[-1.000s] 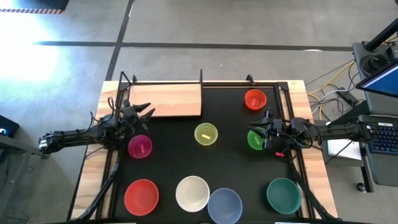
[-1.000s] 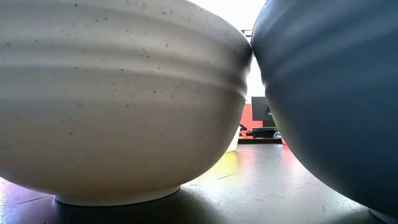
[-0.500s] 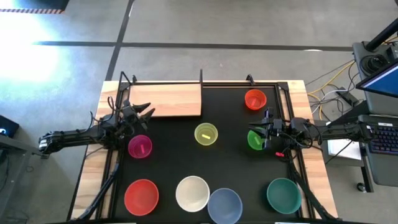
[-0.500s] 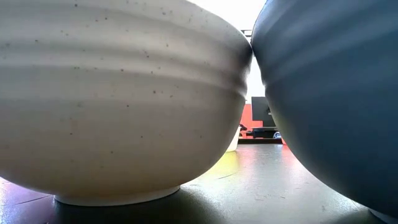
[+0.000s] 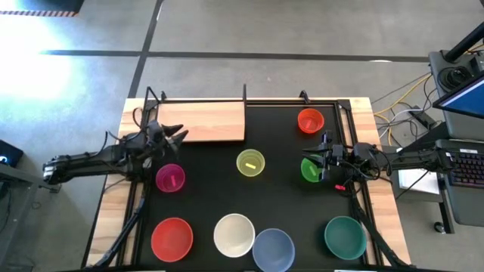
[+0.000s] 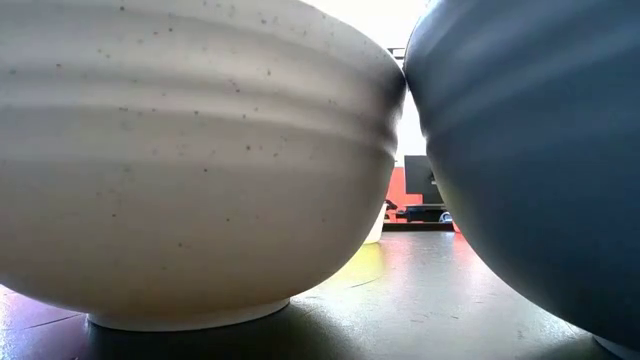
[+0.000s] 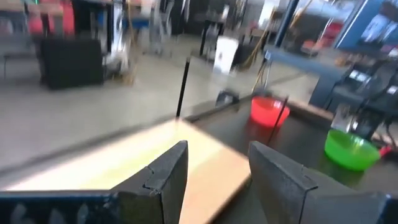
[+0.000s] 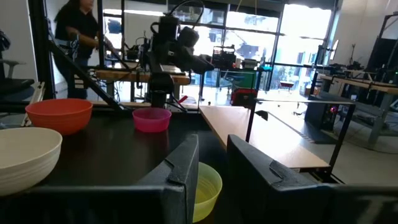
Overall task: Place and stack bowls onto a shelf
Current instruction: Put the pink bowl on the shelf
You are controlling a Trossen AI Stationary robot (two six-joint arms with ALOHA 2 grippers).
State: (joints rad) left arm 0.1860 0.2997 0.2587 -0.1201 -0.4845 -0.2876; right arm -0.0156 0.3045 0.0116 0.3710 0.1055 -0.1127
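The light-wood shelf [image 5: 203,122] lies at the table's far left. My left gripper [image 5: 178,137] is open and empty at the shelf's near left corner, above the magenta bowl [image 5: 170,177]; its wrist view looks over the shelf [image 7: 124,162]. My right gripper [image 5: 322,159] is open and empty above the right rim of the green bowl [image 5: 308,171]. The yellow bowl [image 5: 250,163] sits mid-table and the orange-red bowl [image 5: 310,121] at the far right. The red [image 5: 172,238], white [image 5: 234,234], pale blue [image 5: 273,249] and teal [image 5: 345,236] bowls stand along the near edge.
Thin black posts [image 5: 244,92] stand along the far edge beside the shelf. The white bowl [image 6: 190,160] and the pale blue bowl [image 6: 530,150] fill the low view. A person [image 8: 78,37] stands in the room beyond the table. Bare mat lies between the yellow bowl and the shelf.
My left gripper has moved a little toward the table's far edge, nearer the shelf, and stays open. No bowl has moved.
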